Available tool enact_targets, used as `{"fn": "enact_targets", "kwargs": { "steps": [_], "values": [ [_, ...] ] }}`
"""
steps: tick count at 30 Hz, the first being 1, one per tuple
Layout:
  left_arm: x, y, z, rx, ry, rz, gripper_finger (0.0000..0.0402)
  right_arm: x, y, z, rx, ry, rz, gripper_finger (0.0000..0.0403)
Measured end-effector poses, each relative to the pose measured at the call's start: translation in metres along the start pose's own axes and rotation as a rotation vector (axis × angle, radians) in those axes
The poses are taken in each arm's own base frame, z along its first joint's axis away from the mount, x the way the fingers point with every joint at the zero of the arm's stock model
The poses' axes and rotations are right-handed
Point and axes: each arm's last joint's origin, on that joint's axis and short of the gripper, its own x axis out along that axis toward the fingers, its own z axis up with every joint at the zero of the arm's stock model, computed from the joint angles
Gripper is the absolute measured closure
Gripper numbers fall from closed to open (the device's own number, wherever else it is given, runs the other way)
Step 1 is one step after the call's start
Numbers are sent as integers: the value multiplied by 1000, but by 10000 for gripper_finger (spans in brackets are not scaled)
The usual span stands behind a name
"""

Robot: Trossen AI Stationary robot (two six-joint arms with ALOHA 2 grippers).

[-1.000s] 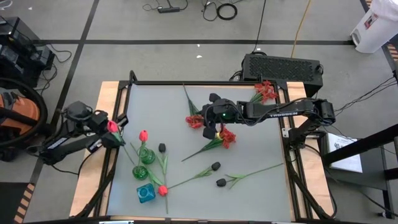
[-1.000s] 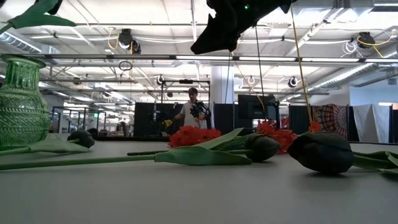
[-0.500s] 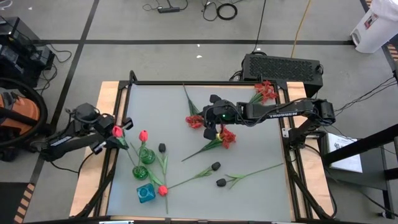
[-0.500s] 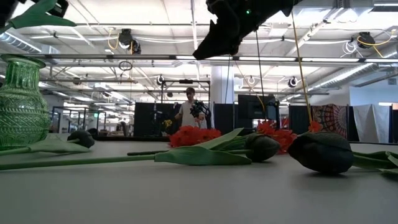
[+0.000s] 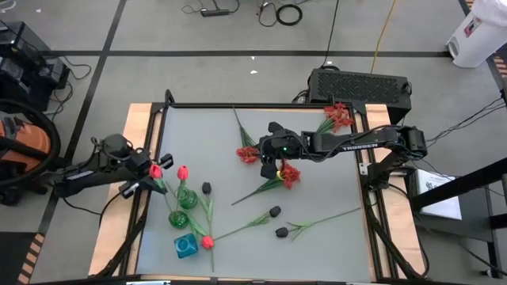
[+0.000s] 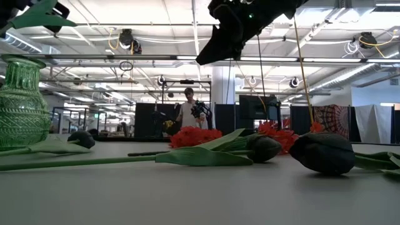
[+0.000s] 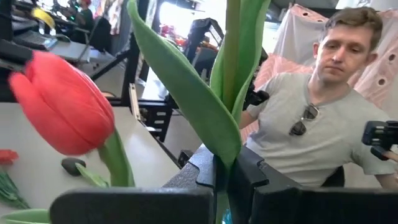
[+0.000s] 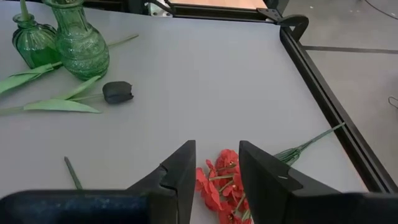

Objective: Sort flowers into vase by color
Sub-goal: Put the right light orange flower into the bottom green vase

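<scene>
Change since earlier frame: left gripper [image 5: 149, 171] with its red tulip [image 5: 155, 170] has shifted from the table's left edge toward the green vases; right arm has barely moved.
High view: left gripper is clamped on the tulip's stem beside the tall green vase [image 5: 186, 197], which already holds a red tulip [image 5: 183, 172]. Right gripper [image 5: 272, 162] hangs over the table [image 5: 317, 190] between two frilly red blooms [image 5: 247, 154] and [image 5: 290, 175]. A third frilly bloom [image 5: 340, 115] lies at the far right corner. Black buds [image 5: 274, 211] and another red tulip [image 5: 207, 242] lie near the teal vase [image 5: 185, 246].
Low view: green vase [image 6: 22, 103] stands at left; a black bud [image 6: 324, 152] lies nearest; right gripper [image 6: 215, 45] hangs above.
Left wrist view: fingers [image 7: 255, 186] pinch a green stem [image 7: 231, 56]; red tulip [image 7: 62, 102] beside it; a person [image 7: 314, 118] sits beyond.
Right wrist view: fingers [image 8: 180, 171] stand partly apart, empty, above a frilly bloom [image 8: 217, 183].
</scene>
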Motion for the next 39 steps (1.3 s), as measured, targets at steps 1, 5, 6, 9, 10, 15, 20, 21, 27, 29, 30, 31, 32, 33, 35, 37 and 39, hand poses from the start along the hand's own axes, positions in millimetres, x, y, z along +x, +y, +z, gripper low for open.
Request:
{"fn": "enact_targets", "kwargs": {
  "steps": [1, 5, 6, 9, 10, 15, 20, 21, 27, 29, 30, 31, 32, 33, 35, 37, 39],
  "values": [
    [0, 0, -1, -5, 5, -7, 386, 0, 0, 0, 0, 0, 0, 289],
    [2, -1, -2, -12, 18, -35, 377, 0, 0, 0, -3, 0, 0, 289],
    [2, -2, -2, -12, 20, -41, 372, 0, 0, 0, -5, 0, 0, 289],
    [2, -2, -3, -17, 24, -46, 351, 0, 0, 0, -7, 0, 0, 289],
    [2, -2, -3, -19, 24, -45, 343, 0, 0, 0, -9, 0, 0, 289],
    [3, 0, -7, -88, 44, 7, 300, 0, 0, 0, -23, 0, -2, 289],
    [2, 2, -16, -183, 103, 32, 271, 0, -1, 0, -26, 2, -29, 289],
    [2, 2, -16, -195, 105, 32, 269, 0, -1, 0, -27, 2, -29, 289],
    [2, 1, -16, -268, 122, -23, 267, 0, -1, 0, -30, 2, -29, 289],
    [2, 0, -16, -302, 130, -41, 267, 0, -1, 0, -33, 2, -29, 289],
    [2, 0, -16, -320, 133, -49, 267, 0, -1, 0, -34, 2, -29, 289],
    [2, 0, -16, -328, 136, -54, 267, 0, -1, 0, -36, 2, -29, 289],
    [2, 0, -16, -343, 137, -57, 267, 0, -1, 0, -38, 2, -29, 289],
    [2, -1, -16, -352, 139, -59, 267, 0, -1, 0, -40, 3, -28, 289],
    [2, -1, -15, -375, 138, -58, 267, 0, -1, 0, -50, 3, -28, 289],
    [1, -3, -12, -366, 130, -61, 267, 0, -1, 0, -53, 3, -27, 289],
    [0, -6, -7, -351, 120, -66, 267, 0, -1, 0, -53, 3, -23, 289]
  ]
}}
